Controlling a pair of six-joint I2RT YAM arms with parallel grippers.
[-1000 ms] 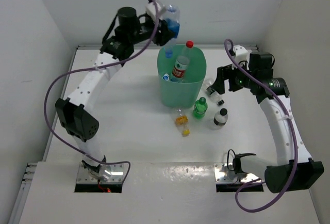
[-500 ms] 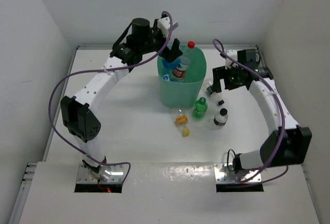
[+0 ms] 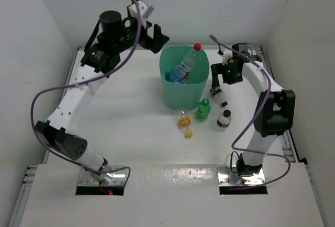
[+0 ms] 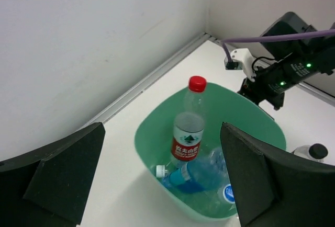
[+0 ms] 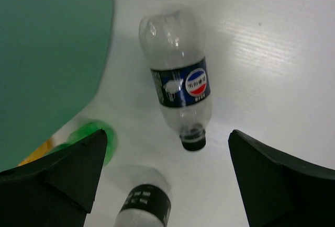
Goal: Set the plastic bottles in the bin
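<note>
Bottles (image 3: 181, 73) sit in the bin (image 3: 180, 95); four others rest on the table (image 3: 125, 117) (beside its right, near corner).

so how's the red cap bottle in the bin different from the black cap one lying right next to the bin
The red-capped bottle stands leaning inside the bin, cap up; the black-capped bottle lies flat on the table outside it. The first has a red label, the second a dark blue one. Both are clear plastic.
</note>
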